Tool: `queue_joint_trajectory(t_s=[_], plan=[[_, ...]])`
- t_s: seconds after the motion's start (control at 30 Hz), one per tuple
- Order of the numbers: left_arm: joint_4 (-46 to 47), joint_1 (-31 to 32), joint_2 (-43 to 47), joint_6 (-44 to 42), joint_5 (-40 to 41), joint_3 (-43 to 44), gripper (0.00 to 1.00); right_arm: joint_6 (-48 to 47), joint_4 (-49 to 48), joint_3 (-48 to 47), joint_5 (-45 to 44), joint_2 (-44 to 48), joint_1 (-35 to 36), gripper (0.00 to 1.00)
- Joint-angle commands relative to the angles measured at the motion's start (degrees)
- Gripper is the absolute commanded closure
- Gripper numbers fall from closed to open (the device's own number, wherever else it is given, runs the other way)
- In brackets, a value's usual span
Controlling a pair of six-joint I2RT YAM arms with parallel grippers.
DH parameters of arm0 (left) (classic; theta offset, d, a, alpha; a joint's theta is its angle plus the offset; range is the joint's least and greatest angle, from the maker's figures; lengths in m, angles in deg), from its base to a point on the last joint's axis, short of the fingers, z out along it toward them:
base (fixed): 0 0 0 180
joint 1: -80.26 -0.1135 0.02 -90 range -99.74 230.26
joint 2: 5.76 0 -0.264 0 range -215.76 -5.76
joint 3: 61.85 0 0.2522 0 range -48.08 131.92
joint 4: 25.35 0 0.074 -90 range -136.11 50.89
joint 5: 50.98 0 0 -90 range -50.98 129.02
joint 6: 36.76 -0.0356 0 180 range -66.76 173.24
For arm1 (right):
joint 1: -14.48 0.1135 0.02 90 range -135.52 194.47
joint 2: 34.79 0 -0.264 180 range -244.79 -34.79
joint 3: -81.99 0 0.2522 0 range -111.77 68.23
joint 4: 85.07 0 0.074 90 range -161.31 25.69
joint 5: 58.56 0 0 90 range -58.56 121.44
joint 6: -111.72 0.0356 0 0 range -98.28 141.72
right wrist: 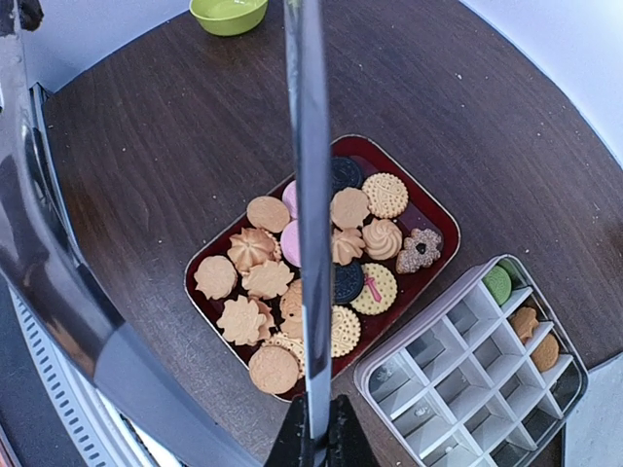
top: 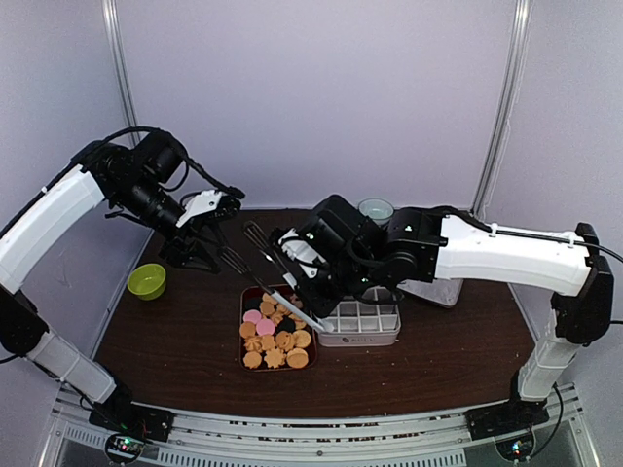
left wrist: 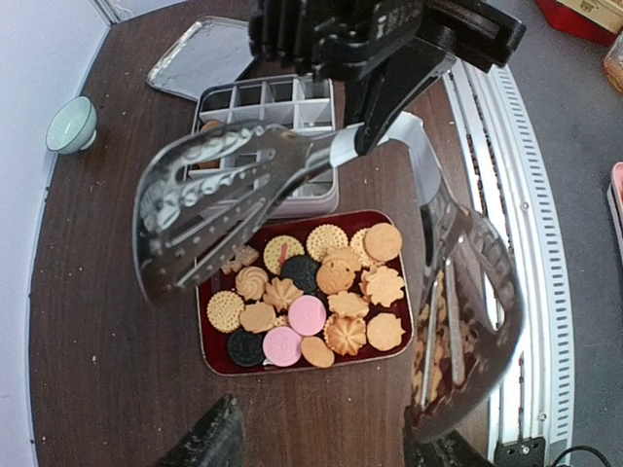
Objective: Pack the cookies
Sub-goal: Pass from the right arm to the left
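I see the right claw (right wrist: pixel 313 440) pinched tight on one thin arm of the silver slotted metal tongs (left wrist: pixel 214 204). The left claw (left wrist: pixel 326 443) stands wide; whether it touches the tongs I cannot tell. The small round and flower-shaped cookies (left wrist: pixel 321 292) lie in the dark red rectangular tray (right wrist: pixel 428 209), a few in the clear divided plastic box (right wrist: pixel 458 370) just beside.

The tongs (left wrist: pixel 214 204) slant across above the red tray (right wrist: pixel 440 216), and their spread arms bar a straight drop onto the cookies (left wrist: pixel 307 313). The right arm (top: pixel 487 255) hangs over the divided box (right wrist: pixel 467 370), closing it off from behind. Bare counter (top: pixel 175 341) lies open between the green bowl (top: pixel 146 281) and the tray, and along the near edge. A cup (top: pixel 376 208) stands at the back.
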State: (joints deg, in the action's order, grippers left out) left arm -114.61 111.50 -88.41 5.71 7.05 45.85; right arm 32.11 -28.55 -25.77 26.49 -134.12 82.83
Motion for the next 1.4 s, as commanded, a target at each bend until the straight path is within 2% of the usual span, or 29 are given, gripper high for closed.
queue_joint_trajectory(t_s=[0.0, 0.17, 0.27, 0.37, 0.5, 0.53, 0.67, 0.77, 0.87, 0.97, 1.03, 1.17, 1.27, 1.37], plan=[[1.33, 0.37, 1.79, -1.21, -2.14, 1.16, 0.43, -0.48, 0.12, -1.09, 0.57, 0.99, 0.13, 1.00], [-1.66, 2.69, 1.64, -1.70, -5.21, 2.86, 0.49, -0.76, 1.32, -4.61, 1.08, -2.87, 0.17, 1.00], [-2.19, 3.84, 1.62, -1.48, -5.56, 2.23, 0.58, -0.81, 1.70, -6.37, 1.70, -4.45, 0.13, 1.00], [-2.11, 4.09, 1.34, -1.44, -5.36, 1.09, 0.71, -0.81, 1.80, -7.85, 2.37, -5.25, 0.16, 1.00], [-2.03, 4.30, 0.46, -1.50, -5.25, 0.77, 0.97, -0.73, 2.50, -9.47, 2.95, -5.57, 0.13, 1.00], [-2.02, 4.39, 0.21, -1.44, -5.03, 0.88, 1.00, -0.73, 2.75, -9.87, 3.15, -5.67, 0.19, 1.00], [-1.97, 4.57, -0.49, -1.20, -3.55, 0.95, 0.99, -0.72, 3.15, -9.82, 3.57, -4.77, 0.12, 1.00], [-2.01, 4.66, -0.66, -1.39, -3.14, 0.99, 0.95, -0.73, 3.73, -10.08, 3.95, -5.15, 0.14, 1.00], [-2.01, 4.70, -1.03, -1.50, -3.10, 1.32, 1.00, -0.72, 4.19, -10.60, 4.42, -5.61, 0.19, 1.00], [-2.01, 4.95, -1.56, -1.41, -3.15, 1.06, 1.00, -0.68, 4.82, -11.43, 4.27, -5.56, 0.22, 0.99], [-2.03, 5.13, -1.99, -1.30, -2.97, 0.70, 1.00, -0.89, 4.83, -11.57, 3.66, -4.95, 0.27, 0.91], [1.14, 5.19, -2.13, 2.35, -5.34, 0.13, 1.00, -0.35, 3.15, -9.92, -1.06, -2.13, 0.14, 0.48], [6.56, 5.08, -0.69, 8.43, -9.42, -0.90, 1.00, 1.72, -1.81, -5.53, -8.13, 3.61, -0.87, 0.28], [11.63, 4.96, -0.07, 15.73, -12.54, 0.48, 1.00, 4.55, -10.73, 2.47, -10.14, 12.24, -2.97, 0.10]])
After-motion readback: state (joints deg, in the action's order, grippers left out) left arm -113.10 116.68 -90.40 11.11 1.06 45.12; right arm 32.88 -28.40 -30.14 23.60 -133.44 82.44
